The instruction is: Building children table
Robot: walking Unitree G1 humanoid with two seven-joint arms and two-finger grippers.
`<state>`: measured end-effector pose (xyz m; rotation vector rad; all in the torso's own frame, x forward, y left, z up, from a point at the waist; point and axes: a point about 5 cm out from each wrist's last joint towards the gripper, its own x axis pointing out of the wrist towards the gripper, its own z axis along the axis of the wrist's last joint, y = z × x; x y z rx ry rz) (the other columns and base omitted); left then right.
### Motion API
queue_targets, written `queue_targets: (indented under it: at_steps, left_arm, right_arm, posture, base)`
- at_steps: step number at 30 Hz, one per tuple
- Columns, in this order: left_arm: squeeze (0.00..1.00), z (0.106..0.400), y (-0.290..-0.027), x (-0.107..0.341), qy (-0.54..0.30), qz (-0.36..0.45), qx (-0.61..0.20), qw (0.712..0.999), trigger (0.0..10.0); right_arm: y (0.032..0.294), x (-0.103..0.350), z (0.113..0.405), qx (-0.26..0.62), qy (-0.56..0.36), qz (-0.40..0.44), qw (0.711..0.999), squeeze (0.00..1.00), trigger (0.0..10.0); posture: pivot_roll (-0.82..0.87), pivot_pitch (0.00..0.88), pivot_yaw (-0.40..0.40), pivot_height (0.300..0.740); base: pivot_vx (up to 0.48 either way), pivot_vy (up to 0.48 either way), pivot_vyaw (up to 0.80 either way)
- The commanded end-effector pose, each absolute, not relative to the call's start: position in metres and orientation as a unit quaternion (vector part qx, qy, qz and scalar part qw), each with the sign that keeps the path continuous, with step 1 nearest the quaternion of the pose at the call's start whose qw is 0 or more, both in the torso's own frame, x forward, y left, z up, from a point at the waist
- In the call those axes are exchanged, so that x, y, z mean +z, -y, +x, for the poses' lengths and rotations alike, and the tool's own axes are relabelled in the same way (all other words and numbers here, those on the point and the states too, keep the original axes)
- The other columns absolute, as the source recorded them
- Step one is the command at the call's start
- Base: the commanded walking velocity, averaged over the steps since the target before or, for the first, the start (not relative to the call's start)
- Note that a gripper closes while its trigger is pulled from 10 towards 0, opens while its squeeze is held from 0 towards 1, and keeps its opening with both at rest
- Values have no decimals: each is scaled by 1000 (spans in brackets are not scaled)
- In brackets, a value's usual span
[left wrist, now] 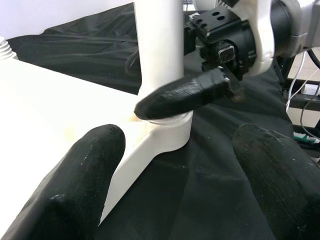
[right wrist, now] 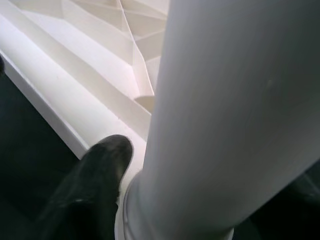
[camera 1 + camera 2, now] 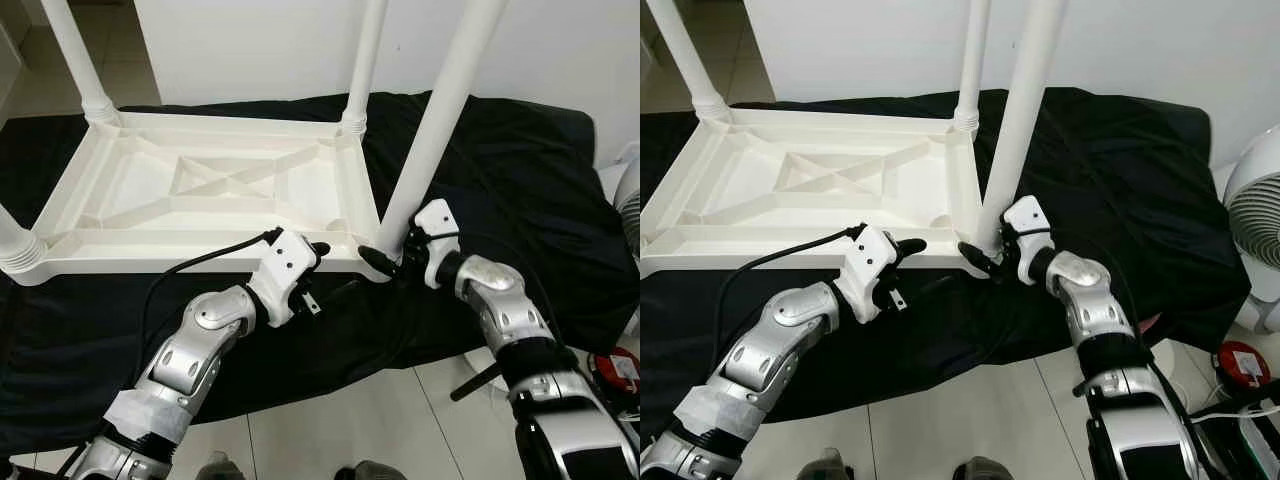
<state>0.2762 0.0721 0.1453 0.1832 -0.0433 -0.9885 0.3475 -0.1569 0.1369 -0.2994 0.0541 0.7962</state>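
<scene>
A white plastic table (image 3: pixel 130 190) lies upside down on a black cloth, its ribbed underside facing up. Legs stand at the far left (image 3: pixel 75 55), far right (image 3: pixel 365 60) and near left (image 3: pixel 15 245) corners. At the near right corner, my right gripper (image 3: pixel 392 255) is open around the base of the fourth leg (image 3: pixel 430 140), which leans slightly in its socket. One of its fingers (image 1: pixel 185 92) wraps across the leg (image 1: pixel 160 50) just above the socket. My left gripper (image 3: pixel 318 278) is open at the table's front edge, just left of that corner, its fingers (image 1: pixel 80 185) spread with nothing held.
The black cloth (image 3: pixel 500 180) covers a low platform under the table. Tiled floor (image 3: pixel 350 420) lies in front of it. A white fan (image 3: pixel 1260 220) and a red object (image 3: pixel 1240 362) stand at the right. A white wall is close behind.
</scene>
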Motion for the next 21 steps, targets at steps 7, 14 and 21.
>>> queue_targets:
  at_steps: [7,14,21]
  left_arm:
    - [0,278,-73,145,15,92,-474,876,10000]
    - [0,278,-73,145,13,92,-475,875,10000]
    - [0,276,-72,143,11,94,-479,873,10000]
  right_arm:
    - [149,126,348,423,-47,-146,893,0,0]
    - [151,120,346,427,-53,-150,890,0,1451]
    - [154,116,348,366,-52,-128,920,0,10000]
  posture:
    - [84,0,-43,740]
    - [86,0,-43,740]
    - [73,0,-40,740]
  base:
    - [0,0,0]
    - [0,0,0]
    - [0,0,0]
